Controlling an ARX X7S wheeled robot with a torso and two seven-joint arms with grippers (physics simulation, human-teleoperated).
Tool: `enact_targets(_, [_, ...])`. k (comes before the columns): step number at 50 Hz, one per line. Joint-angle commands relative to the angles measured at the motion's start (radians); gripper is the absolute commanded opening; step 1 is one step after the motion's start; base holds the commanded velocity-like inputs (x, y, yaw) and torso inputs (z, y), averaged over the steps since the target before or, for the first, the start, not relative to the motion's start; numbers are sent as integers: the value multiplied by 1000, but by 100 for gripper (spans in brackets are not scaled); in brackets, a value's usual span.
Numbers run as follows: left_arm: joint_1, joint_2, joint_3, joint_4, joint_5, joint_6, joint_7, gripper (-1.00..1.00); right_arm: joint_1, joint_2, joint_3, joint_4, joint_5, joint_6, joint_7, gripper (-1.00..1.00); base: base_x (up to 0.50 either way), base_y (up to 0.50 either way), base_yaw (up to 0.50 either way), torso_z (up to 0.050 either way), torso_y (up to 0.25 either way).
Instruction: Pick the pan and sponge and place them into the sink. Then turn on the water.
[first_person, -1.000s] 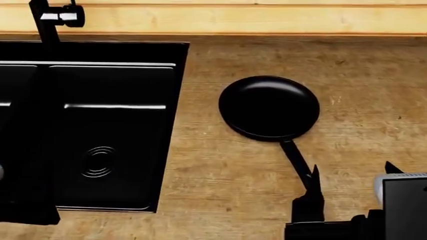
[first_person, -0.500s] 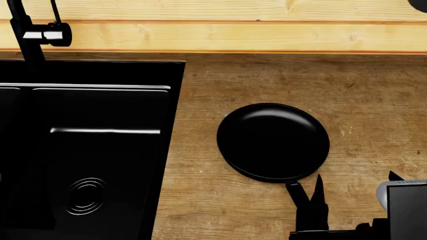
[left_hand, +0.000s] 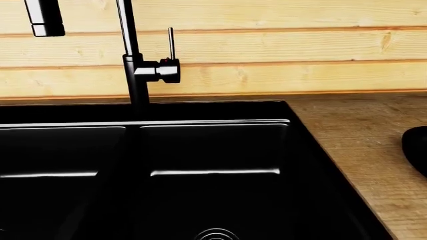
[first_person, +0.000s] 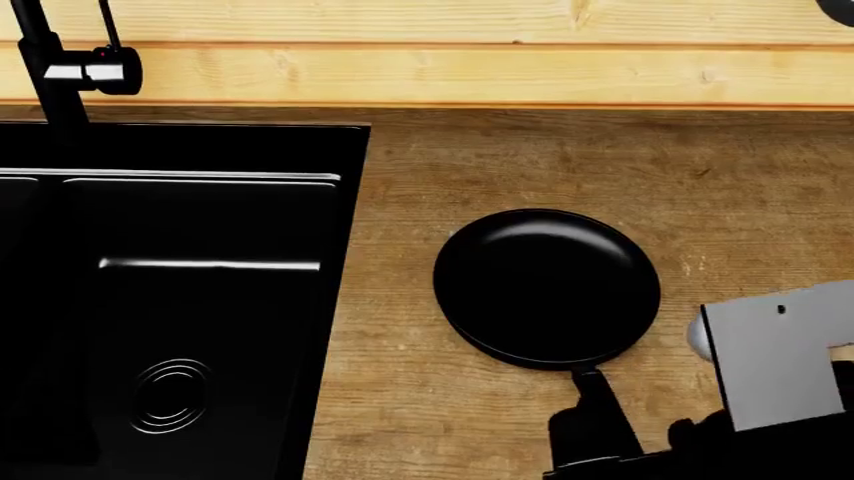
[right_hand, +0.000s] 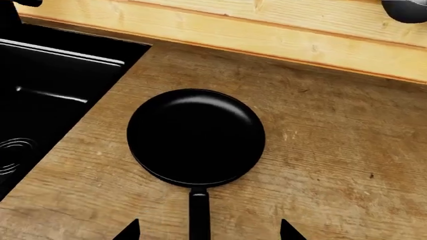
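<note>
Round, shallow, glossy black frying pan (first_person: 546, 287) lay flat on the wood-grain countertop (first_person: 747, 190), well apart from the large glossy black double-basin sink (first_person: 187, 310) and on its right in the head view. Its long thin black handle (right_hand: 198, 212) pointed back toward the robot.

Right gripper (right_hand: 207, 231): in the right wrist view two dark fingertips (right_hand: 128, 231) showed at the frame edge, one on either side of the handle. Jaws stood wide apart, clear wood visible between each tip and the handle; nothing held, no contact seen. In the head view the gripper's dark body covered the end of the handle, with the grey arm housing (first_person: 781, 355) just beside the pan's rim.

Left gripper: not seen in any view. The left wrist camera looked over the sink's two basins, the centre divider, and the tall dark faucet (left_hand: 135, 65) against the pale plank wall (left_hand: 280, 50). Ringed drain (first_person: 170, 395) visible in the right basin.
</note>
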Motion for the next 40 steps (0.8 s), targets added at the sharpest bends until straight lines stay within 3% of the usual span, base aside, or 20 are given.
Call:
enact_targets(1, [-2,3,15,-15,12,18,3,100,186,36,-165,216,198,41,103,100,0,0,0,0,0])
enact_targets(8, [13,8,19,-32,19,46,15,100,324,-4,-333,411,124,69,87,100,0,0,0,0,0])
enact_targets(14, [26,1,16,-32,17,49,21,100,401,-18,-455,530,183,67,122,100,0,0,0,0,0])
enact_targets(40, [37,-18,1,-21,4,47,17,100,487,-31,-652,708,-78,5,-188,100,0,0,0,0,0])
